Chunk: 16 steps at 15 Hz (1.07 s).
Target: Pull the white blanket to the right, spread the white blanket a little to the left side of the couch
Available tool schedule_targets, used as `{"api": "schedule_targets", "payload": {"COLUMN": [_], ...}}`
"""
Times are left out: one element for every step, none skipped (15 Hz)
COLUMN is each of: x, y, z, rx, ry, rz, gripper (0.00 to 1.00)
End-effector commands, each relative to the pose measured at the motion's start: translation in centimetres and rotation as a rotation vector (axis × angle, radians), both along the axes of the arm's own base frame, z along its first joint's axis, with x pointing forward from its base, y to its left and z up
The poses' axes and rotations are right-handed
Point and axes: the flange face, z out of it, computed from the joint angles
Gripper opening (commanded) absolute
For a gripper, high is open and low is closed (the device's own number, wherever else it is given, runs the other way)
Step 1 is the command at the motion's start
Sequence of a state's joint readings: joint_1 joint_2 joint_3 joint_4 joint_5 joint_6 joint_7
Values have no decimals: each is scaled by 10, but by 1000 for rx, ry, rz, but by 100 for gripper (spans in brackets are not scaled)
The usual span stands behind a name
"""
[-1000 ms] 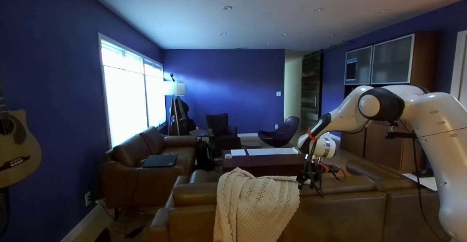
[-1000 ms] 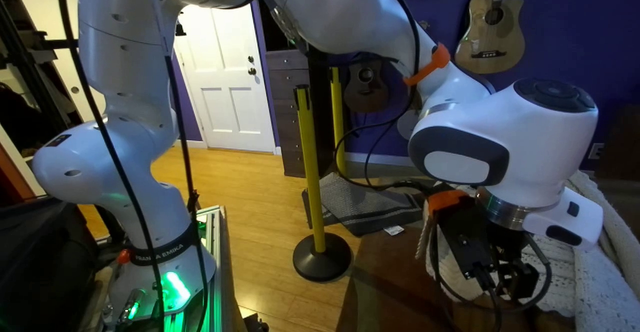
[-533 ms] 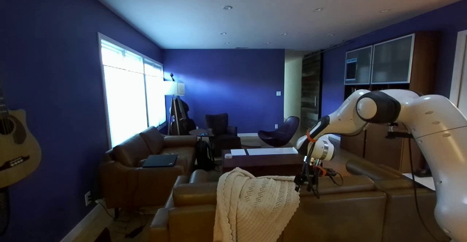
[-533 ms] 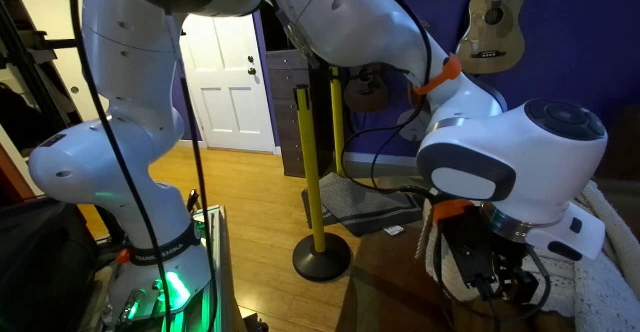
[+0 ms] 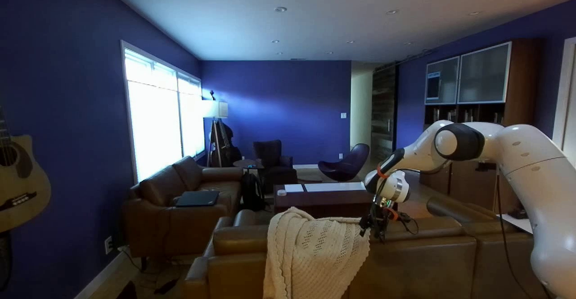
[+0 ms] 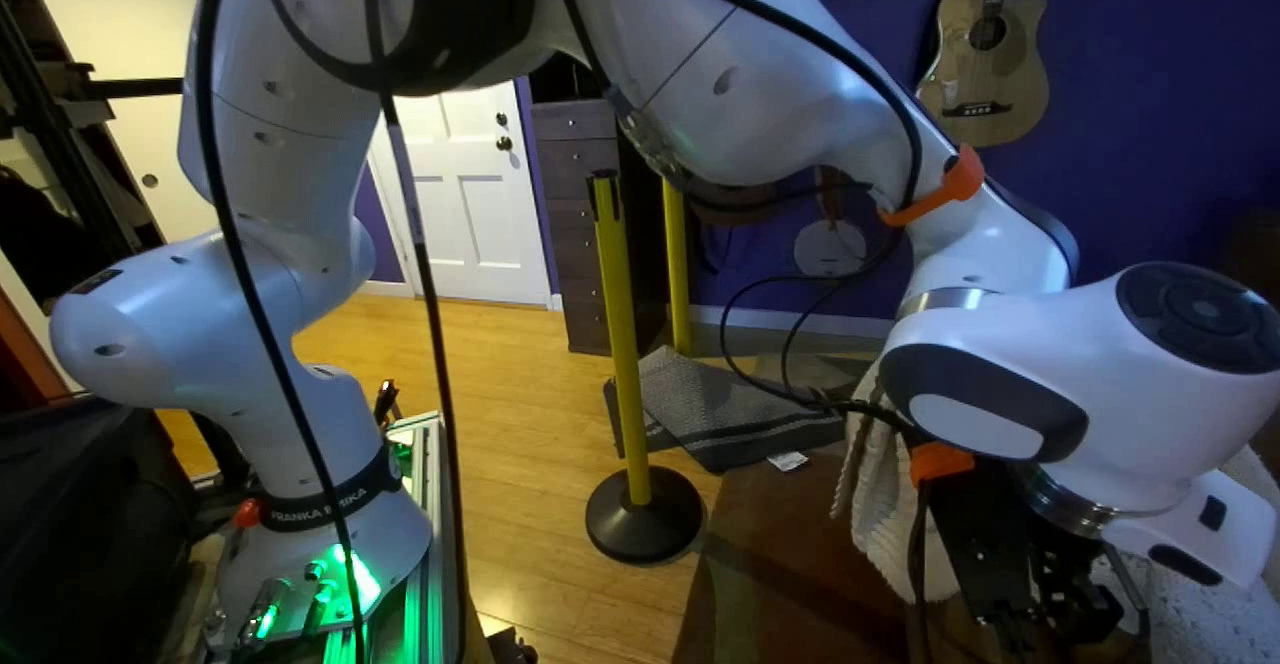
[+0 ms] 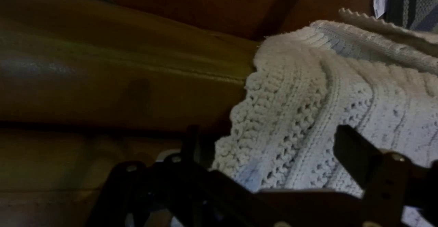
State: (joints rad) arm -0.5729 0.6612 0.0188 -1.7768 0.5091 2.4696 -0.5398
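The white knitted blanket (image 5: pixel 319 256) hangs over the back of the brown leather couch (image 5: pixel 418 263). The blanket also shows in an exterior view (image 6: pixel 890 514), partly hidden behind the arm. My gripper (image 5: pixel 371 233) is at the blanket's right edge, by the top of the couch back. In the wrist view my gripper (image 7: pixel 268 138) is open, with nothing between its fingers. One finger is beside the blanket's scalloped edge, over the couch (image 7: pixel 119 80). The other finger is over the blanket (image 7: pixel 301 117). I cannot tell whether the fingertips touch the cloth.
A low table (image 5: pixel 333 204) stands beyond the couch. Another brown couch (image 5: pixel 180 227) with a dark laptop (image 5: pixel 197 198) is at the left. A yellow post (image 6: pixel 625 344) and a folded grey rug (image 6: pixel 730 409) are on the floor near the arm. Cables hang along the arm.
The arm has lowered. My gripper has moved left toward the blanket's edge in an exterior view, and right and down in an exterior view. The blanket has not visibly moved.
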Motion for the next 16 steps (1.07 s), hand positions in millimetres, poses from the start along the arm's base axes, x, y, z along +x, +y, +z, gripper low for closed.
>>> {"api": "schedule_targets", "payload": {"x": [13, 15, 18, 21, 23, 26, 28, 30, 32, 33, 34, 34, 33, 32, 30, 28], "y": [-10, -11, -13, -14, -15, -15, -15, -15, -16, -17, -18, -19, -21, -23, -26, -28], "z": [-13, -16, -19, -22, -25, -27, -28, -30, -30, -31, -31, -30, -30, -28, -26, -22], "rx": [47, 65, 65, 75, 87, 109, 124, 143, 159, 175, 186, 197, 201, 205, 202, 209], "ry": [-37, -39, -49, -60, -74, -83, -94, -103, -109, -113, -116, -117, -116, -112, -95, -81], "rz": [-8, -7, -10, -15, -19, -21, -25, -30, -31, -33, -34, -34, -35, -36, -36, -40], "gripper": [100, 100, 100, 100, 100, 100, 95, 78, 71, 69, 63, 54, 47, 41, 33, 27]}}
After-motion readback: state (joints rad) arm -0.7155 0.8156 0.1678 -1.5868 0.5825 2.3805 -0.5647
